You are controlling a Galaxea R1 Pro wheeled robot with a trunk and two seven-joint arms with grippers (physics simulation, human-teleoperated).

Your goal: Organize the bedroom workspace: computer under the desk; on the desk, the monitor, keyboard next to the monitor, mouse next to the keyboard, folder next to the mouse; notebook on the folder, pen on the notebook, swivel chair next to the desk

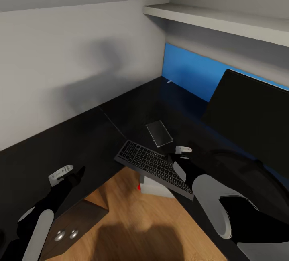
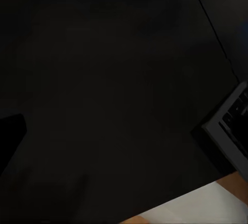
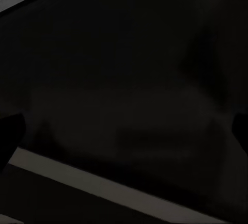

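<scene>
A: Item count, desk area?

B: One desk [image 1: 80, 132], L-shaped, matte black top, a thin seam line across it. One blue back panel [image 1: 188, 72], smooth, standing behind the top. One white shelf [image 1: 224, 18] above it.

A: Electronics?

B: One monitor [image 1: 249, 112], a wide flat black screen standing on the desk at the right, before the blue panel. One keyboard [image 1: 154, 168], flat black rectangle with rows of grey keys; it lies aslant at the desk's inner corner, part of it jutting past the edge over the floor. One computer [image 1: 154, 187], a light grey box with a red dot, seen beneath the keyboard, under the desk edge. One small glossy flat rectangle [image 1: 159, 133] on the top between keyboard and back panel; what it is I cannot tell.

A: Small items?

B: One short white stick, the pen [image 1: 170, 80], at the foot of the blue panel.

A: Floor?

B: Light wood planks [image 1: 132, 213].

A: Grippers?

B: Two. Left gripper [image 1: 70, 172] over the bare black top near the desk's edge, well apart from the keyboard; jaw state cannot be told. Right gripper [image 1: 180, 152] just beside the keyboard's far end; jaws likewise cannot be told.
</scene>
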